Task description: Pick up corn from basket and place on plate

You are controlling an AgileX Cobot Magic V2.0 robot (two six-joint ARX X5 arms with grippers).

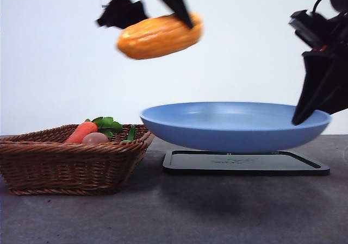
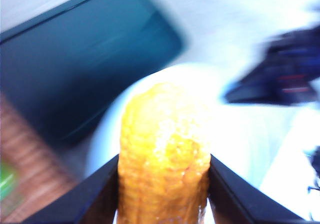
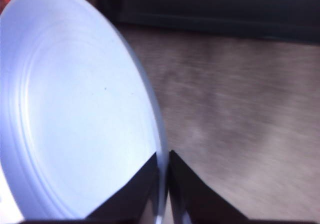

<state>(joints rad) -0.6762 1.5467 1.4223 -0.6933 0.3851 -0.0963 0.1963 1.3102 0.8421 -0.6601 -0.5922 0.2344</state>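
The corn [image 1: 159,36], clamped by the left gripper [image 2: 164,184], is carried above the plate [image 1: 234,127], whose rim is pinched by the right gripper [image 3: 163,184]; lowering is called for next.

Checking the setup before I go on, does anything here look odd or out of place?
The plate isn't resting on the black tray: the right gripper pinches its rim and holds it above. The left gripper carries the corn overhead.

A flat black tray [image 1: 246,162] lies on the dark grey table [image 1: 179,211]. An orange carrot [image 1: 81,132] with green leaves [image 1: 107,125] lies near a small round pinkish item [image 1: 95,138] and a thin green piece [image 1: 131,133]. Behind everything is a plain white wall [image 1: 54,64].
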